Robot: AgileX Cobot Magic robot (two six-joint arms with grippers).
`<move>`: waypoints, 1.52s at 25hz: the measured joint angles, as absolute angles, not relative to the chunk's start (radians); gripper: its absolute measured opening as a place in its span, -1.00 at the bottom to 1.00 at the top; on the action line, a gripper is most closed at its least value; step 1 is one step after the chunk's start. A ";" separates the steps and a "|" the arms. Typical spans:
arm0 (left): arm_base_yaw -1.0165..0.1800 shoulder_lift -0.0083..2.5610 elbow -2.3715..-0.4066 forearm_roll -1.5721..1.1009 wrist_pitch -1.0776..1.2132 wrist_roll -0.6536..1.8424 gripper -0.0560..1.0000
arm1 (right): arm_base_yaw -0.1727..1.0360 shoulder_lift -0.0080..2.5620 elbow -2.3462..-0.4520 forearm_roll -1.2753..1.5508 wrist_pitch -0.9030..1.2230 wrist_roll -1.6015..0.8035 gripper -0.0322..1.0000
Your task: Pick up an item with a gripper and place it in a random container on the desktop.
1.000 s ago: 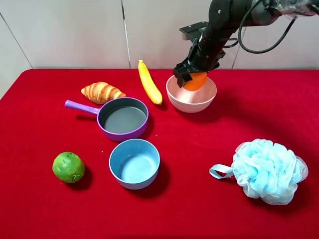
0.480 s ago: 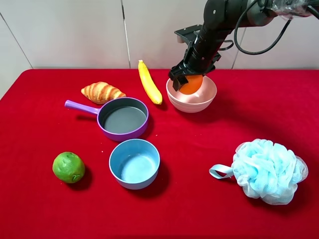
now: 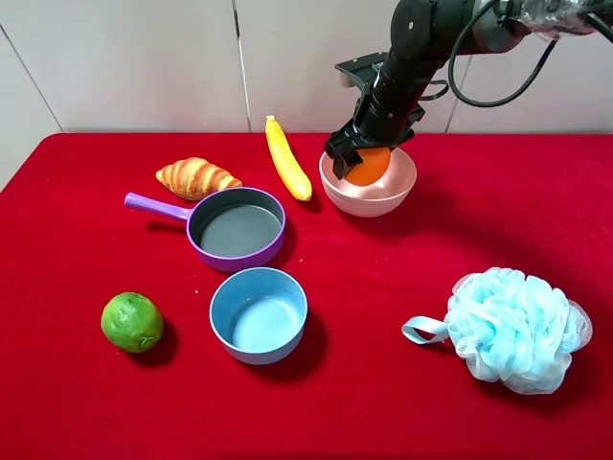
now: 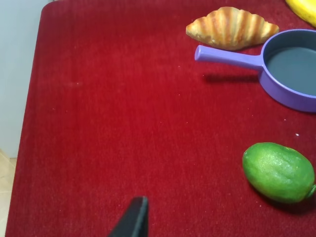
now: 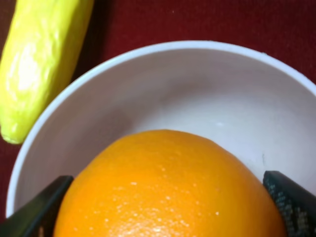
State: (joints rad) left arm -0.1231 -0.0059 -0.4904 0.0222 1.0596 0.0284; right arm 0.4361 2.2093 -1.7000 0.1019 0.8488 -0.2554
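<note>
My right gripper is shut on the orange and holds it down inside the pale pink bowl at the back of the red desktop. In the right wrist view the orange fills the lower part, with a black fingertip on each side and the bowl's inner wall behind it. Whether the orange rests on the bowl's floor is hidden. Only one black fingertip of my left gripper shows in the left wrist view, over bare cloth near the table's left edge.
A yellow banana-like fruit lies just left of the pink bowl. A croissant, a purple pan, a light blue bowl and a green lime sit left of centre. A pale blue bath pouf lies front right.
My right gripper has moved left and down with the orange, lowering it deeper into the pink bowl. In the last half second it has hardly moved.
</note>
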 joint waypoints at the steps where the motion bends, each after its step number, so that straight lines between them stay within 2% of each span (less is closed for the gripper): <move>1: -0.123 -0.006 -0.490 0.022 1.060 0.028 0.97 | 0.436 2.209 -1.700 0.102 0.852 -0.255 0.13; 10: -0.123 -0.006 -0.490 0.022 1.060 0.028 0.97 | 0.436 2.209 -1.700 0.104 0.855 -0.255 0.17; 14: -0.123 -0.006 -0.490 0.022 1.060 0.028 0.97 | 0.436 2.209 -1.700 0.104 0.860 -0.241 0.34; 17: -0.123 -0.006 -0.490 0.022 1.060 0.028 0.97 | 0.436 2.209 -1.700 0.104 0.862 -0.214 0.39; 38: -0.123 -0.006 -0.490 0.022 1.060 0.028 0.97 | 0.436 2.192 -1.700 0.095 0.889 -0.165 0.41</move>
State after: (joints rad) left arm -0.1231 -0.0059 -0.4904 0.0222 1.0596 0.0284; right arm 0.4361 2.1921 -1.7000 0.0953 0.8888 -0.1654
